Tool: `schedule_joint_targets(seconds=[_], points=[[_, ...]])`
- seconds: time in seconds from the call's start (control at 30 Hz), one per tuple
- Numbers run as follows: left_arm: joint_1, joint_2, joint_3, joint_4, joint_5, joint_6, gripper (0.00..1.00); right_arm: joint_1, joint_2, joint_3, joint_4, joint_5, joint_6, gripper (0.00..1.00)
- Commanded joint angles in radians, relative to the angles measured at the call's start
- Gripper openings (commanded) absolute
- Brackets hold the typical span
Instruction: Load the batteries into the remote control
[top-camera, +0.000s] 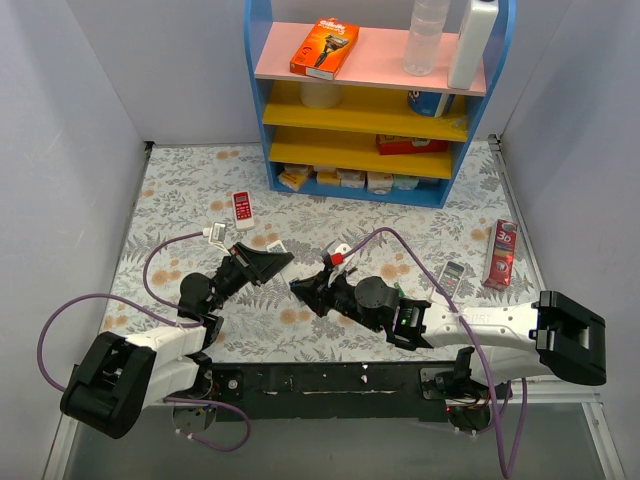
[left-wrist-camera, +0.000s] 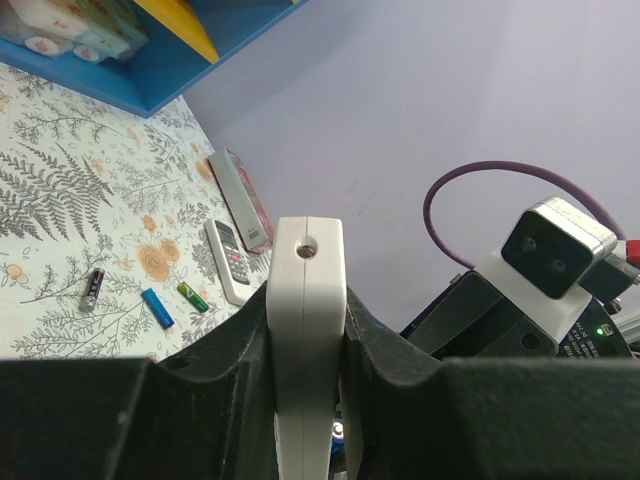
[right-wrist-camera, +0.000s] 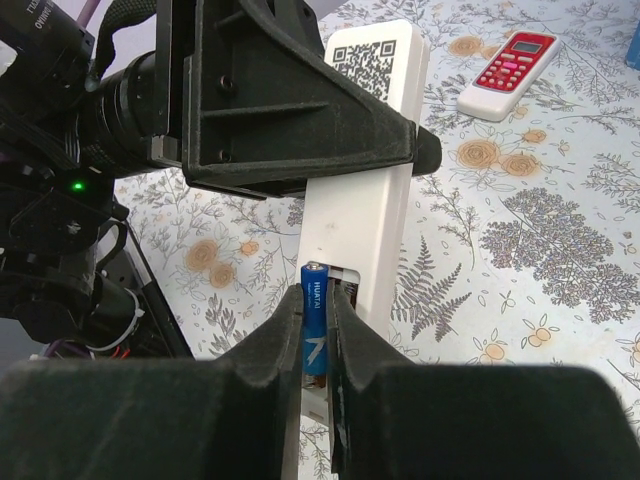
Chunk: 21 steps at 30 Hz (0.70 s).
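Observation:
The remote control (right-wrist-camera: 372, 150), slim and white with a QR code on its plain back, is held off the table edge-on by my left gripper (left-wrist-camera: 308, 335), which is shut on it. Its battery bay (right-wrist-camera: 345, 285) lies open at the near end. My right gripper (right-wrist-camera: 316, 312) is nearly shut, its tips against a blue battery (right-wrist-camera: 313, 285) that stands lengthwise at the bay's left side. In the top view the two grippers meet mid-table, left (top-camera: 278, 262) and right (top-camera: 300, 288). Three more batteries lie on the cloth: dark (left-wrist-camera: 92, 288), blue (left-wrist-camera: 157, 308), green (left-wrist-camera: 193, 297).
A red-and-white remote (top-camera: 242, 209) lies just beyond the left gripper. A second pale remote (top-camera: 452, 277) and a red box (top-camera: 500, 255) lie at the right. A blue and yellow shelf (top-camera: 370, 110) stands at the back. Purple cables loop over the floral cloth.

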Motion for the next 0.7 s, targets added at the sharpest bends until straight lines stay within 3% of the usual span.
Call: schedule_joint_targets(seconds=[0.0,0.67], points=[[-0.01,-0.029,0.02,0.141,0.026,-0.066,0.0,-0.004,0.026,0.02,-0.089,0.017,0.024,0.16],[-0.01,-0.066,0.02,0.09,0.012,-0.062,0.0,-0.004,0.024,0.006,-0.1,0.043,0.015,0.21]])
